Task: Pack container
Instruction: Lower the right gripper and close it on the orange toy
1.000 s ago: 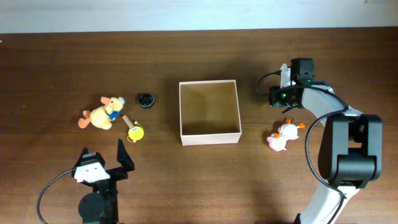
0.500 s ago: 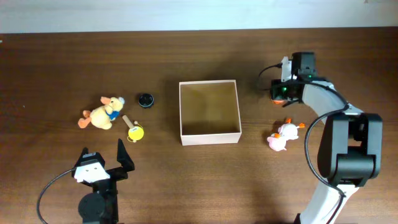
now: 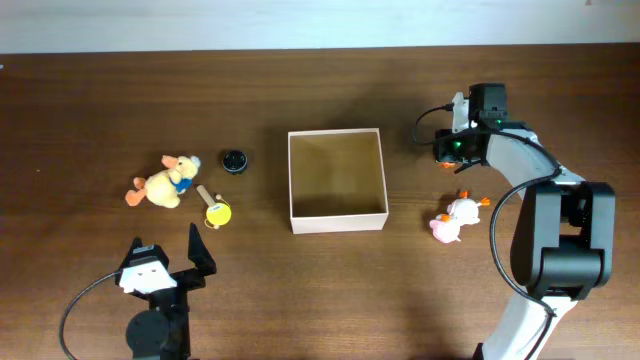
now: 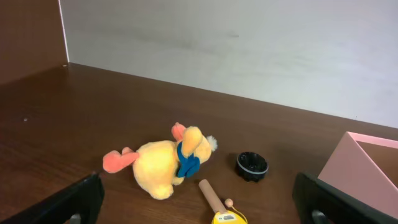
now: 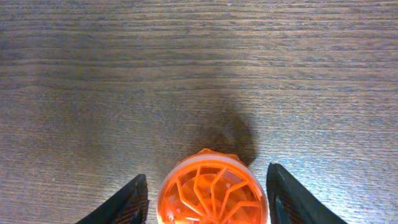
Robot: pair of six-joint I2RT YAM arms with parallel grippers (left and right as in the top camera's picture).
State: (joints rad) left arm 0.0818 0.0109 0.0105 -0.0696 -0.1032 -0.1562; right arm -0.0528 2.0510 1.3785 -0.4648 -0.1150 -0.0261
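The container [image 3: 337,220] is a square shallow box with white walls and a tan inside, at the table's middle; its corner shows in the left wrist view [image 4: 367,163]. My right gripper [image 3: 447,152] is open right of it, its fingers on either side of an orange round toy [image 5: 214,190] without touching it. My left gripper [image 3: 170,262] is open and empty near the front left. A yellow plush duck [image 3: 160,185] [image 4: 168,165], a black cap [image 3: 233,161] [image 4: 252,165] and a yellow stick toy [image 3: 214,208] [image 4: 219,205] lie left of the container. A pink-white plush [image 3: 455,218] lies at the right.
The pale wall [image 4: 249,50] runs along the table's far edge.
My right gripper moved a little away from the container and toward the far edge, settling over the orange toy. The left arm has not moved.
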